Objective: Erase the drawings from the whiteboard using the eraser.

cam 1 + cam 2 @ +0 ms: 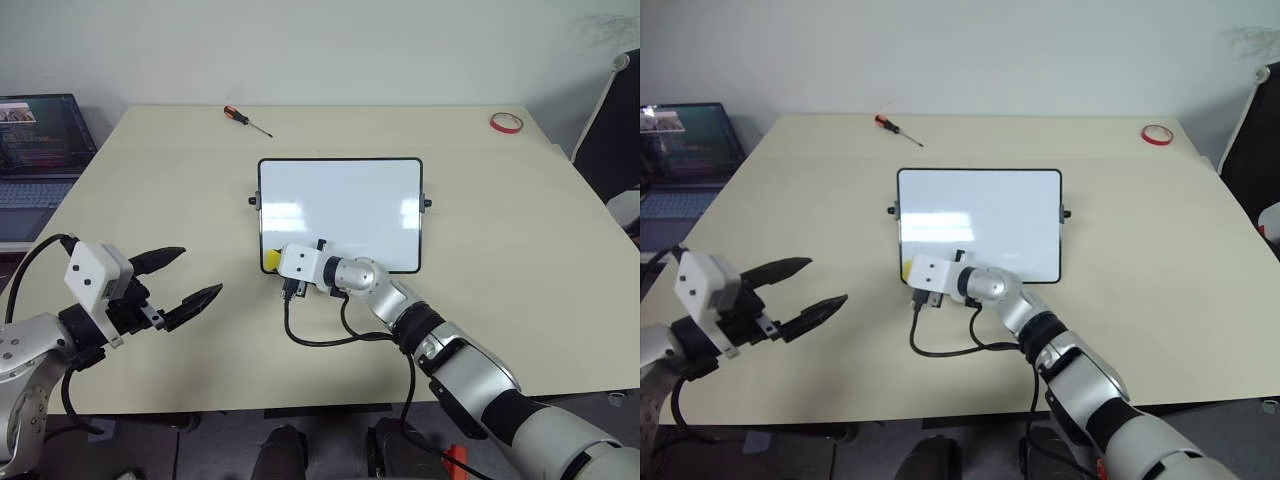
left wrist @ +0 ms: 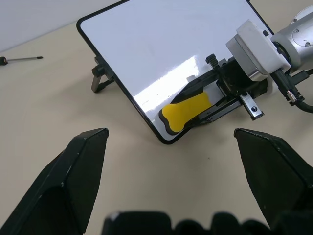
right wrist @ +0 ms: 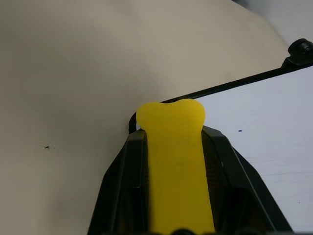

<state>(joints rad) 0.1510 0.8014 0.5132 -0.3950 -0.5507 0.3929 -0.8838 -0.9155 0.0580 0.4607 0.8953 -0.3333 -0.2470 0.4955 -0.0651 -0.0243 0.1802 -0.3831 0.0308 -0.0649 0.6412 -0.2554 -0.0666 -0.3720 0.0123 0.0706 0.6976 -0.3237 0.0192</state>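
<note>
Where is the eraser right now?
The eraser is clamped in the right gripper, pressed on the whiteboard's near-left corner in the head views.

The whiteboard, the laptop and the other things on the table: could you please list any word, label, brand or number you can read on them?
None can be read.
laptop screen: lines of text, too small to read.
whiteboard: blank, no writing visible.
eraser, screwdriver, red tape ring: no label visible.
</note>
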